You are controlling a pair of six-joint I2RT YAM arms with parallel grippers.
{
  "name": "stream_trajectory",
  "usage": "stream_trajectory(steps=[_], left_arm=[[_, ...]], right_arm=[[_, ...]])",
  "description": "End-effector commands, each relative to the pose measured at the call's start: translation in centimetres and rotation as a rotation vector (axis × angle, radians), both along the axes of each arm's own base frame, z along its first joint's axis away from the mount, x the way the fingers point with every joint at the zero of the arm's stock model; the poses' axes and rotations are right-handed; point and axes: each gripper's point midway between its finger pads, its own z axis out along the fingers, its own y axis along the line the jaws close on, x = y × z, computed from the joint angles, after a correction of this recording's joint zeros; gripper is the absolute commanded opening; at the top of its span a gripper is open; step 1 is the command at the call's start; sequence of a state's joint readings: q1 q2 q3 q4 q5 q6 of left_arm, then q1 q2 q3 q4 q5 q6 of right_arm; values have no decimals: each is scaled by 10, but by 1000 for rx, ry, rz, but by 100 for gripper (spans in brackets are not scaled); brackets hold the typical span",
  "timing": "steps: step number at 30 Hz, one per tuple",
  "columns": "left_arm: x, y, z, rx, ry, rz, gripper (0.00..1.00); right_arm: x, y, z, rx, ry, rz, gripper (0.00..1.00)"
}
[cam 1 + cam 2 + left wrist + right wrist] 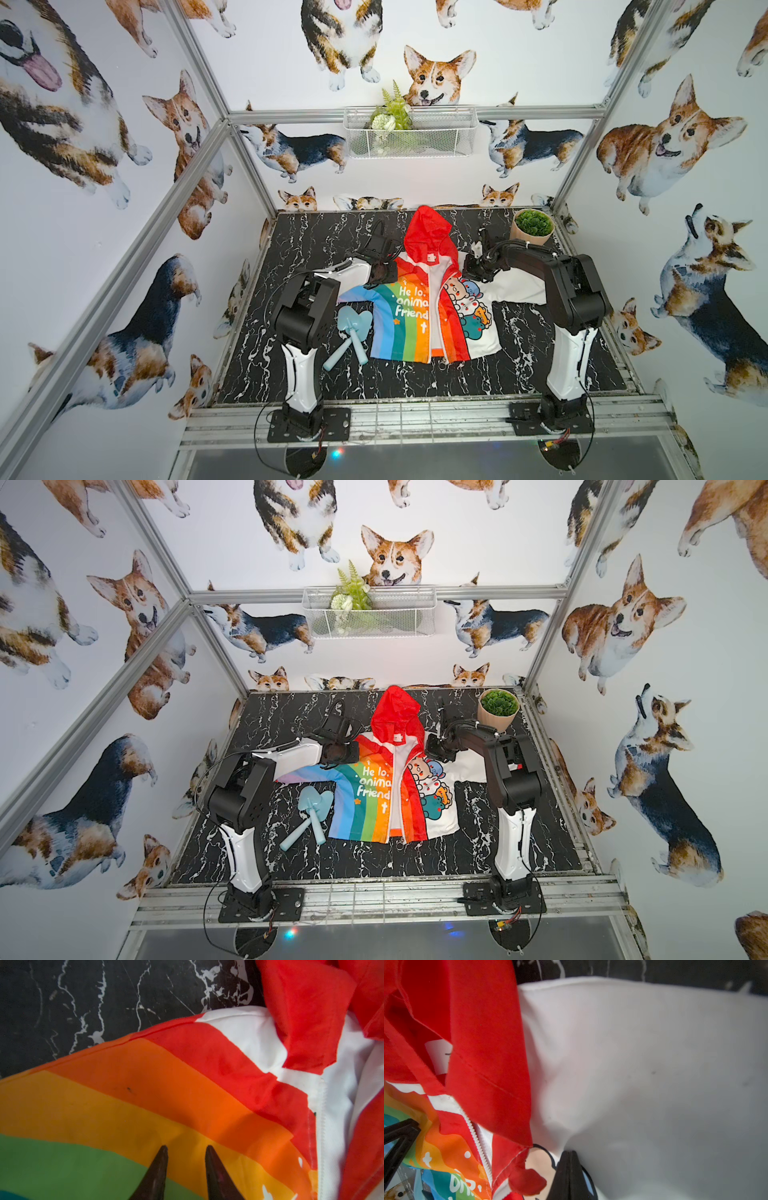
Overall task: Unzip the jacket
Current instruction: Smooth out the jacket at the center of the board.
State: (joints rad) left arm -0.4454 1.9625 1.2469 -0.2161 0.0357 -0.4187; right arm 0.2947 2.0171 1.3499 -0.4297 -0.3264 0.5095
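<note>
Presently the jacket is laid near the potted plant; left pincer narrowly parted on rainbow cloth, right pincer closed against white cloth, grip unconfirmed. Thin fabric may be bunched if dragged.

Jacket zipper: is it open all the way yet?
Yes, it seems. Done: the jacket lies parted from collar downward, white lining showing between its halves. In hand: the left gripper rests on the rainbow half, the shut right gripper on the white half. Still to do: no more unzipping; the halves are apart at the hem too, orange inside showing between them.
</note>
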Motion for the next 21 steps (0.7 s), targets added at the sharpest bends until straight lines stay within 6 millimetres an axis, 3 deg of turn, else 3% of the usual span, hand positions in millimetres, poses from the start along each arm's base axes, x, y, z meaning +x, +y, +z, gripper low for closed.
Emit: stream_trajectory(steps=[1,9,21], left_arm=[[1,1,-5,2,-4,9,34],[-1,1,-10,6,5,8,34],[-6,2,-17,12,20,6,33]], right_arm=[[7,14,11,84,-23,3,0],[18,35,32,202,-88,32,0],[39,59,30,240,-102,69,0]])
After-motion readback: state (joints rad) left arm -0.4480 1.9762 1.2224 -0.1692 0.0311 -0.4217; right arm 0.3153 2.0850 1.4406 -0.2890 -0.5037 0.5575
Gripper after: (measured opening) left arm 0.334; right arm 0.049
